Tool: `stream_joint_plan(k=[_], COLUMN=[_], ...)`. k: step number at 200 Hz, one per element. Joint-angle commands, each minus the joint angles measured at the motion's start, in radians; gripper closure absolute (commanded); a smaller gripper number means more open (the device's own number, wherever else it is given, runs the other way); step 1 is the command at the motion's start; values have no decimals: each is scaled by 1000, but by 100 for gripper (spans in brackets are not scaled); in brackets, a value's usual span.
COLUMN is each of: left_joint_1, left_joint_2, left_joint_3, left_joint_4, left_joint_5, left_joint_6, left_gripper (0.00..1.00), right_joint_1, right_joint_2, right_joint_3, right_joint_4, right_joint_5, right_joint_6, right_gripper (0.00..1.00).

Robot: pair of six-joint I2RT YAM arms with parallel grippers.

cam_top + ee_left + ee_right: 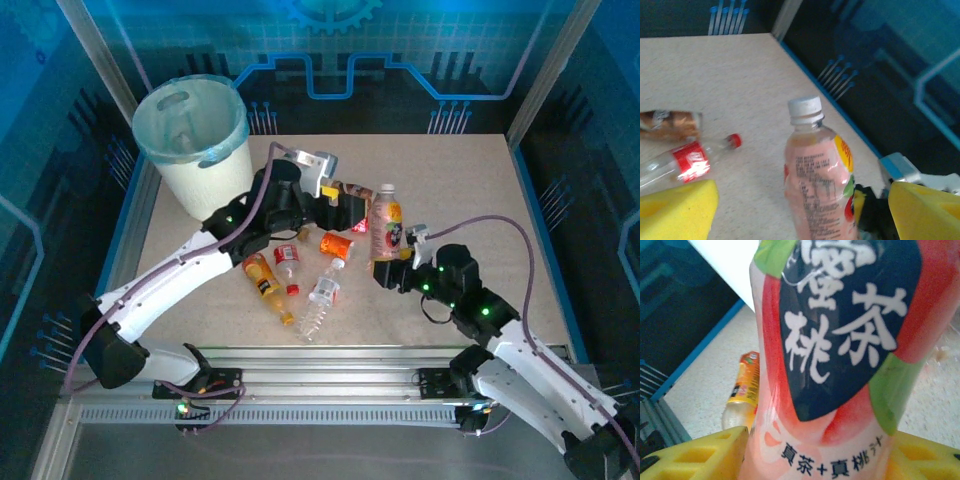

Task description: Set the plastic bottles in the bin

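A pink peach-tea bottle (386,222) with a white cap is held upright in the air above mid-table. My right gripper (386,272) is shut on its lower part; its yellow pads (695,455) press both sides of the bottle (835,365). My left gripper (350,207) is open just left of that bottle, and in the left wrist view the bottle (817,175) is between the spread yellow pads (675,210). Several more plastic bottles lie flat: an orange-yellow one (268,287), a red-labelled clear one (288,266), a clear one (320,300) and a small orange one (337,244). The bin (215,155) stands at the far left.
A brown bottle (670,125) and a clear red-capped bottle (687,160) lie beyond the left gripper. An orange-labelled bottle (742,385) lies behind the held one. Blue table edging (535,230) and dark walls bound the right side.
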State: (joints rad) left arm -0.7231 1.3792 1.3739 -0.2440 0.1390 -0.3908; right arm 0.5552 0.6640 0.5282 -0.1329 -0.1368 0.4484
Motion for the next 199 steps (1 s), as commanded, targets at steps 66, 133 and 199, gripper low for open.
stream_joint_plan(k=[66, 133, 199], left_joint_1=[8, 7, 11], left_joint_2=[77, 63, 1], left_joint_3=[113, 97, 78], left_joint_4=[-117, -145, -156], left_joint_5=[195, 152, 78], left_joint_6=[-12, 6, 15], left_gripper=[29, 48, 79], right_joint_1=[45, 120, 133], right_joint_2=[-34, 7, 78], right_joint_3=[2, 37, 94], right_joint_4=[93, 70, 88], right_joint_5=[-229, -188, -131], right_joint_6=[-136, -182, -190], right_gripper=[41, 40, 35])
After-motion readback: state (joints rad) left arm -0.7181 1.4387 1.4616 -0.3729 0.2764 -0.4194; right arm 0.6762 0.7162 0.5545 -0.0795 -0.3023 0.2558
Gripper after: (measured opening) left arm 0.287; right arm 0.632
